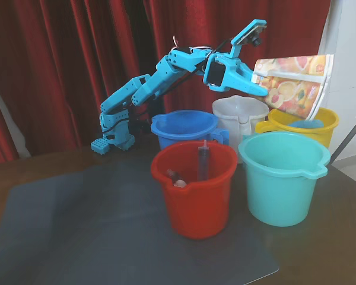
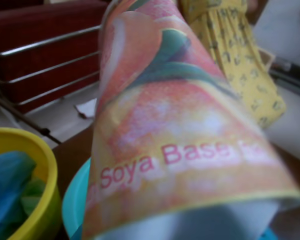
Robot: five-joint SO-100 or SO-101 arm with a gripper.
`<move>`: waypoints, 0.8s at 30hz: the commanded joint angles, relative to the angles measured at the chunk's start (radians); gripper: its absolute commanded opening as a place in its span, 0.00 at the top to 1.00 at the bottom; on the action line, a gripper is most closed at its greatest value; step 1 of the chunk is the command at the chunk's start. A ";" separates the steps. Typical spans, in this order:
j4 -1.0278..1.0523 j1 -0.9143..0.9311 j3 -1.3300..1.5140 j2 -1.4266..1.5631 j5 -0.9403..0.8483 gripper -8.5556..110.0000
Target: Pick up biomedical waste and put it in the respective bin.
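Transport step under way: gripper (image 1: 256,83) clamped on paper cup (image 1: 293,83), held aloft above yellow bucket (image 1: 320,122), behind turquoise bucket (image 1: 285,178). Wrist view blurred; cup (image 2: 180,140) seemingly partly over turquoise rim (image 2: 72,205). Next: shift forward over turquoise mouth, release.

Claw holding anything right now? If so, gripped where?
Yes. The claw is shut on the crushed paper cup, gripping its narrow end; the wide open mouth points away, over the yellow bucket.
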 commanded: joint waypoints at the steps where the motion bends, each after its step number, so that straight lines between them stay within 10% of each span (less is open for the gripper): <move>1: -0.017 -0.032 -0.044 0.026 -0.012 0.78; 24: -0.282 -0.029 -0.035 0.014 0.000 0.84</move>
